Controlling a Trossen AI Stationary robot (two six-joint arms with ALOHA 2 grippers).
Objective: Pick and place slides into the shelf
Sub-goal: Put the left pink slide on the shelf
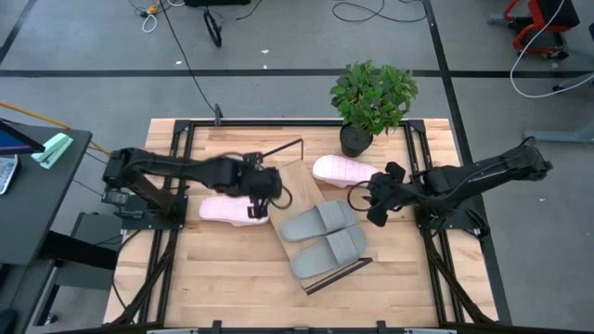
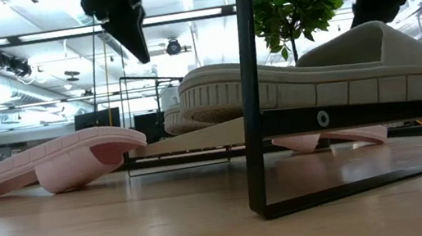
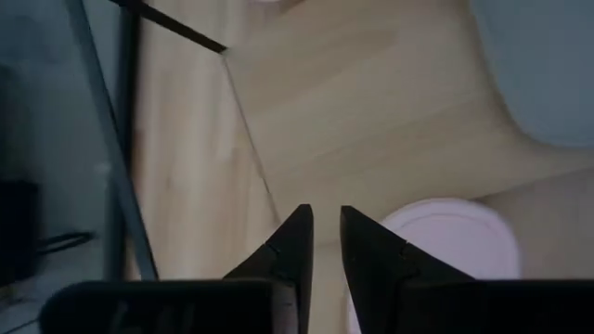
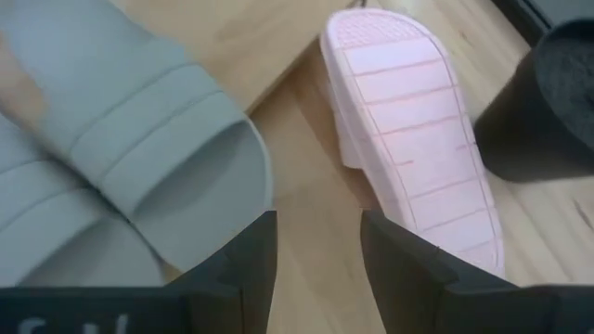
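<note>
Two grey-green slides point(image 1: 320, 223) point(image 1: 330, 252) lie side by side on the shelf point(image 1: 295, 182), a light-wood board with dark wire frames at its ends. One pale pink slide point(image 1: 230, 211) lies on the table left of the shelf; in the low view point(image 2: 60, 160) it rests sole up on its strap. The other pink slide point(image 1: 342, 171) lies sole up point(image 4: 418, 139) beside the plant pot. My left gripper point(image 1: 264, 197) point(image 3: 325, 232) hangs shut and empty above the left pink slide's end point(image 3: 455, 241). My right gripper point(image 1: 370, 200) point(image 4: 316, 250) is open and empty, above the table between a grey-green slide point(image 4: 139, 139) and the pink one.
A potted plant point(image 1: 371, 97) stands at the table's far side, its dark pot point(image 4: 548, 102) close to the right pink slide. The shelf's wire frame point(image 2: 252, 87) stands upright near the front. Bare slatted tabletop point(image 1: 223, 269) lies toward the near edge.
</note>
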